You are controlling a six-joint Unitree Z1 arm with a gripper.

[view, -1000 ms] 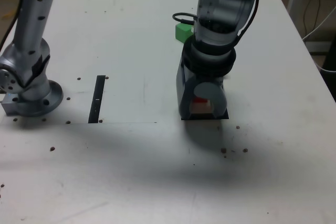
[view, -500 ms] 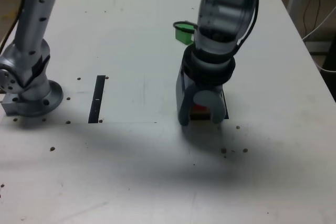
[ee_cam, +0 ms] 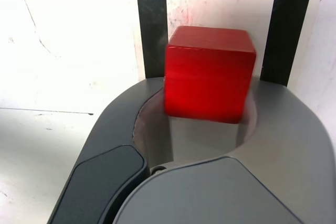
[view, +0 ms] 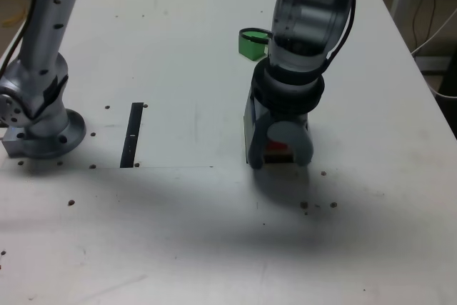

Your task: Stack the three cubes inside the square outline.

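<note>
**Red cube goes down first**

The gripper (view: 279, 149) hangs low over the square outline (ee_cam: 149, 30), its jaws a little apart around the red cube (ee_cam: 209, 72). The cube sits in the white middle. Next, I think, comes the green cube (view: 250, 44), far back on the counter (view: 178, 48).

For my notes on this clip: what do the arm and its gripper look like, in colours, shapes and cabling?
The arm is built of round silver-grey segments with a dark, glossy section and a black collar near the wrist. A black cable loops beside it. The gripper has broad, rounded grey jaws with darker grey panels. A second silver column with small dark dots stands on a round base at the exterior view's left.
</note>
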